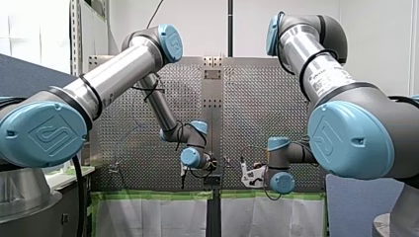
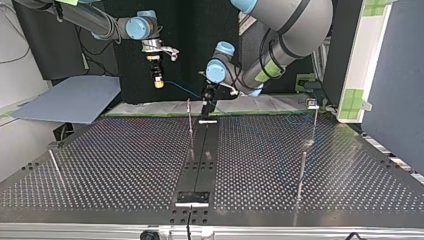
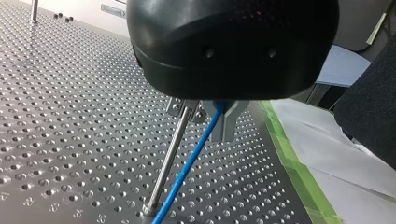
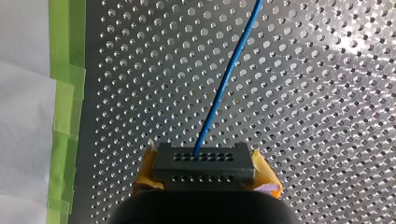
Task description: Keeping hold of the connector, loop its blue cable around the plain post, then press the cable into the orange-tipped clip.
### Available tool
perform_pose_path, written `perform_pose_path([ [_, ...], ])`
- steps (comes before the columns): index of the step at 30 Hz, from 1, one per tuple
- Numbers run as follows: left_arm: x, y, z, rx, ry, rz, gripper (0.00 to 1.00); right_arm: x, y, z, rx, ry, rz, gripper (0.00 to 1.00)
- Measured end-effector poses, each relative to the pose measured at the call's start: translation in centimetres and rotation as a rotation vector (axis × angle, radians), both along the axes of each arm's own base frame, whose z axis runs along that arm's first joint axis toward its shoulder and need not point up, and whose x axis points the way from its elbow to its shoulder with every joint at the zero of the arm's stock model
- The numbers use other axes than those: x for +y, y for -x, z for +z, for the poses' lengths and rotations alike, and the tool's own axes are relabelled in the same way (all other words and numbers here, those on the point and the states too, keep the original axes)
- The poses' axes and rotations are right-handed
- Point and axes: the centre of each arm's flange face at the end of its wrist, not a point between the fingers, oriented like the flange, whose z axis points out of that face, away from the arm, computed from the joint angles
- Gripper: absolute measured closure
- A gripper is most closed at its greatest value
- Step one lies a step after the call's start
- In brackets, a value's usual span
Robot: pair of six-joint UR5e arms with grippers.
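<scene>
Holding the dark grey perforated connector block [image 4: 204,163] clamped between its yellow pads [image 4: 267,176], my right gripper [image 4: 205,171] needs a firm grip — the thin blue cable [image 4: 224,88] runs straight ahead of it. The cable passes through my left gripper [image 3: 208,114], the plain metal post [image 3: 170,156] just beside; clamped or merely guided, I cannot tell. Sweep round the post under light tension.

The left arm [image 1: 113,69] comes in from the front view's left with its elbow raised. Its forearm slopes down to a wrist [image 1: 191,157] near the middle of the table [image 1: 257,108]. The left jaws point down at the table, closed on the blue cable [image 3: 191,158]. The right arm [image 1: 316,74] folds in from the right. The right jaws, with yellow pads [image 4: 266,173], clamp the grey connector [image 4: 203,161] above the table, apart from the left jaws.
</scene>
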Motion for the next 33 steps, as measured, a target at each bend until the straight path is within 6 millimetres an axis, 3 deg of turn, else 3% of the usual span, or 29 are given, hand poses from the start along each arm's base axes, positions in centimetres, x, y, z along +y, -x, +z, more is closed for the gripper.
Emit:
perform_pose_path([
  [19, -2.1, -0.3, 1.2, -0.026, 0.024, -0.009, 1.0, -1.4, 0.2, 0.4, -0.007, 0.017, -0.014, 1.0],
  [33, -2.0, -0.3, -0.3, 0.002, 0.04, 0.001, 1.0, -2.5, 0.7, 0.2, -0.01, -0.009, -0.034, 1.0],
])
